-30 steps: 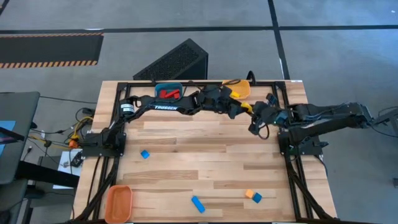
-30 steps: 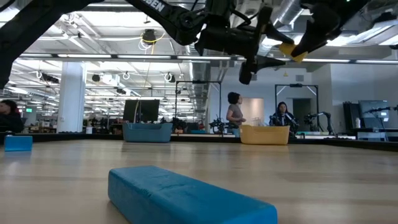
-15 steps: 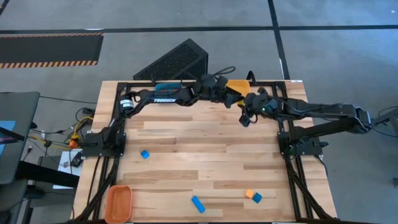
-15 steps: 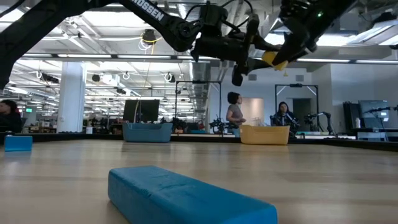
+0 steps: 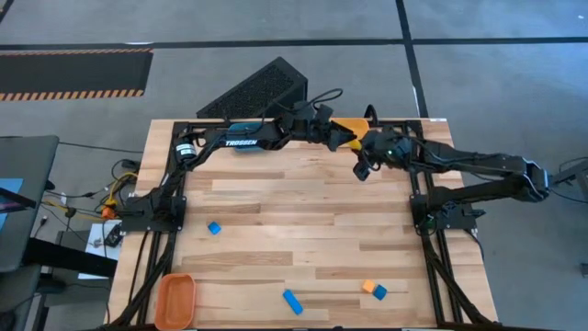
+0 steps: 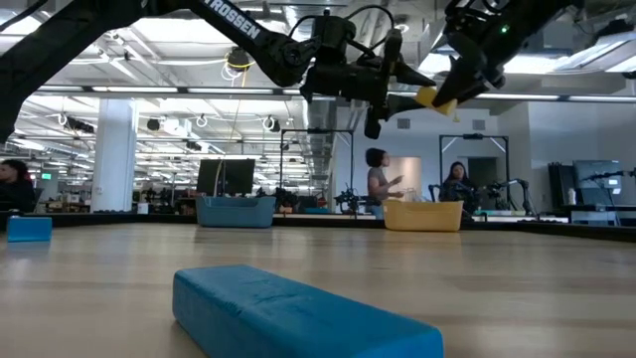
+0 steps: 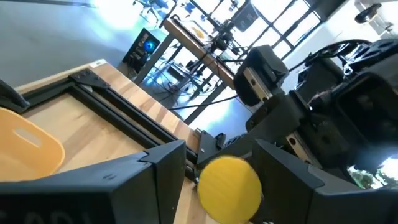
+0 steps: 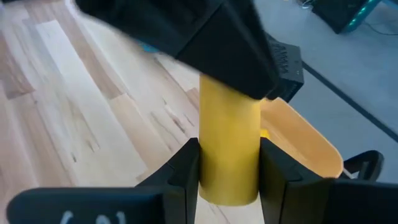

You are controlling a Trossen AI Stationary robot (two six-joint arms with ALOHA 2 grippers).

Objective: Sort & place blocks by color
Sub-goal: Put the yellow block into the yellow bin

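Observation:
A yellow block, a short round bar, hangs high over the table's far right between my two grippers. My right gripper is shut on it. My left gripper comes from the opposite side, its open fingers standing on either side of the block's free end. In the high view the two grippers, left and right, meet beside the yellow bin. A blue cube, a blue bar, an orange cube and another blue cube lie flat on the table. My left gripper has a finger on each side of the yellow block's free end; I cannot tell whether they touch it. My right gripper pinches the block's sides between its two fingers, which lie along it. The fingers come from the table's right, slanting down. The block sticks out beyond them, lifted clear of the table.
The yellow bin stands at the far edge, just beyond the grippers. A blue bin shows partly under my left arm at the far edge. An orange bin sits at the near left corner. People move in the room beyond.
My right gripper has carried the yellow block toward the table's far edge and a little left. My left gripper has drawn back toward the far edge with it, staying at the block's free end. The block stays clear of the table.

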